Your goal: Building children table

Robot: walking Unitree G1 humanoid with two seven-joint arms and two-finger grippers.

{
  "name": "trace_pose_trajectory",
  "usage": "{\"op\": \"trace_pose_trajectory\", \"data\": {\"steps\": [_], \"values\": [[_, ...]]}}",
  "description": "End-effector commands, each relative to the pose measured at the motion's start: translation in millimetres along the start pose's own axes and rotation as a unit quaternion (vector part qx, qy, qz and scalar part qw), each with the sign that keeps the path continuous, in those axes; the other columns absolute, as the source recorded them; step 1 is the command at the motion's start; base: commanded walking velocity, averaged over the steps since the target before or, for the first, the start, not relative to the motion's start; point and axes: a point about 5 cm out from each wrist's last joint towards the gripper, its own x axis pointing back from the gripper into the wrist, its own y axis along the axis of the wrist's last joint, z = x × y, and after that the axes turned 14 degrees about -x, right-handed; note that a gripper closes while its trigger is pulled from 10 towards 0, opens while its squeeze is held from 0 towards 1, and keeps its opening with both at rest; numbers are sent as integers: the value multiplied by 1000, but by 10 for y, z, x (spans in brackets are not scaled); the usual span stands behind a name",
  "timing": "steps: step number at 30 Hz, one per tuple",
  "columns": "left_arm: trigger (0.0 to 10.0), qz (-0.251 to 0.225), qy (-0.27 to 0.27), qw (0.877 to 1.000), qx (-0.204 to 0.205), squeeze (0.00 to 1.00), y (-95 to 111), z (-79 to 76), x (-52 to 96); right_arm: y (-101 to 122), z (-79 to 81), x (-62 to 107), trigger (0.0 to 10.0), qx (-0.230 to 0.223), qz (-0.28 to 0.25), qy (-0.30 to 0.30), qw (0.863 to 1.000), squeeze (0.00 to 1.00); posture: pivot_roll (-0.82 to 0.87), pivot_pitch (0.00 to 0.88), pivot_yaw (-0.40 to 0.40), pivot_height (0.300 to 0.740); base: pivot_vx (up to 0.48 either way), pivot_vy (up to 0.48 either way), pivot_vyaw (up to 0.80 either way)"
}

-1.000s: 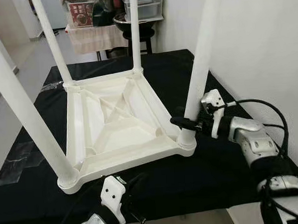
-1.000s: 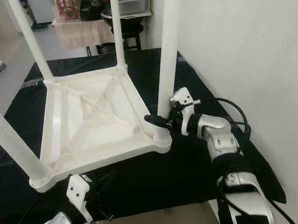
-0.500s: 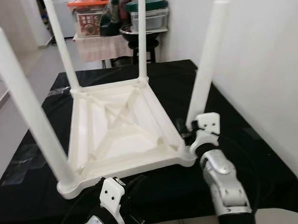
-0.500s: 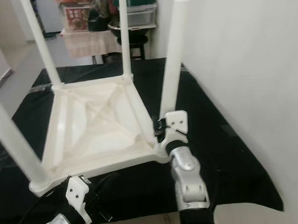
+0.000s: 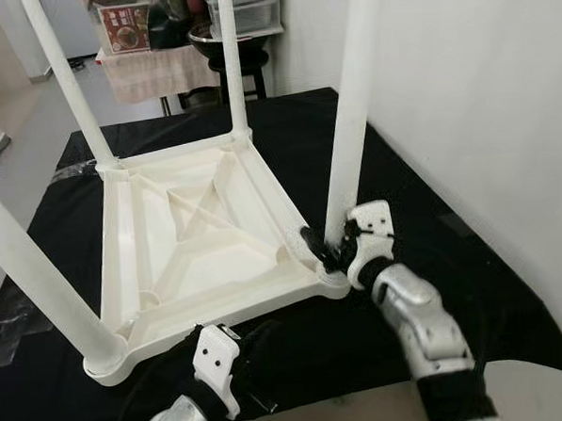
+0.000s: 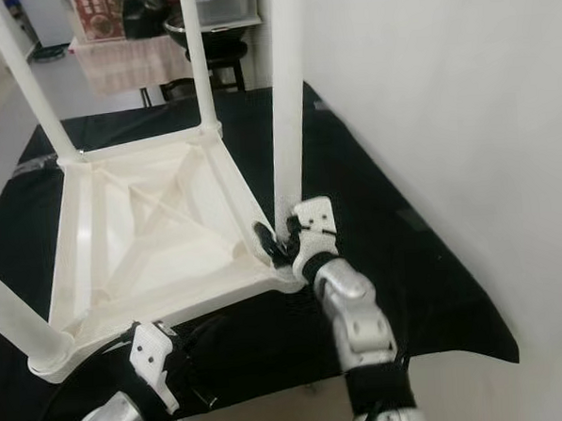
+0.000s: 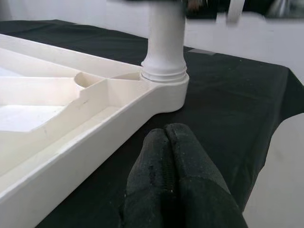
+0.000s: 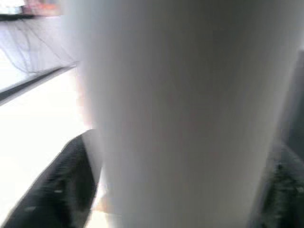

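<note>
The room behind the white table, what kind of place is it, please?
Probably a home, in a room used for storage or work. A black-covered table stands against a plain white wall; behind it are a stool and a cloth-draped shelf with boxes. The upside-down white table is being built.

Head views are pretty bright and even, soft indoor light with no hard shadows. The white plastic upturned table top comes close to blowing out against the black cloth on the desk, which swallows nearly all detail, and the plain white wall on the right looks flat and slightly grey. Both views are a touch soft overall. The left wrist view is sharp on the table rim, but the left pincer up close is fuzzy. The right wrist view is total mush: a white round table leg right at the lens, fully out of focus, with dark smeared fingers on either side.
</note>
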Motion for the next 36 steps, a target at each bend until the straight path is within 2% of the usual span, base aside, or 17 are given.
{"op": "trace_pose_trajectory", "data": {"steps": [1,2,3,4,6,8,9,13,15,16,25,31,33,34,36], "values": [[10000,6,1,1000,11,0,-27,-10,9,32,94,-57,10000,4,4,52,999,635,3,0,-4,740,0,0,0],[10000,6,1,1000,11,0,-27,-9,8,50,72,-60,10000,7,13,67,998,635,3,0,-4,740,0,0,0],[10000,6,1,1000,10,0,-27,-6,5,67,40,-56,10000,26,26,96,995,0,9,0,-5,740,0,0,0],[10000,6,2,1000,10,0,-26,-1,1,85,11,-54,10000,45,35,120,991,0,11,0,-6,740,0,0,0],[10000,6,2,1000,10,0,-26,-1,1,85,11,-54,10000,45,35,120,991,0,11,0,-6,740,0,0,0],[10000,6,3,1000,9,0,-28,7,-10,132,-64,-75,10000,58,60,168,982,0,19,0,-7,740,0,0,0],[10000,6,3,1000,9,0,-30,11,-16,143,-93,-83,10000,57,75,192,977,0,19,0,-7,740,0,0,0],[10000,5,3,1000,9,0,-31,13,-22,149,-125,-97,10000,54,89,210,972,0,22,0,-7,740,0,0,0],[10000,5,2,1000,9,0,-33,15,-36,192,-189,-148,10000,36,100,230,967,0,30,0,-11,740,0,0,0],[10000,5,3,1000,8,0,-33,15,-41,216,-221,-175,0,30,101,231,967,0,33,0,-12,740,0,0,0],[10000,5,5,1000,7,0,-31,12,-46,246,-298,-186,0,19,102,226,969,0,35,0,-16,740,0,0,0],[10000,5,3,1000,10,0,-34,7,-35,223,-422,-85,0,30,86,191,977,0,28,0,-11,740,0,0,0],[10000,5,2,1000,11,0,-34,10,-28,121,-407,-41,0,31,72,149,986,0,16,0,-9,740,0,0,0],[10000,5,2,1000,11,0,-34,10,-28,121,-407,-41,0,31,72,149,986,0,16,0,-9,740,0,0,0],[10000,6,2,1000,10,0,-32,15,-16,-75,-324,-37,0,23,54,70,996,0,14,0,-11,740,0,0,0]]}}
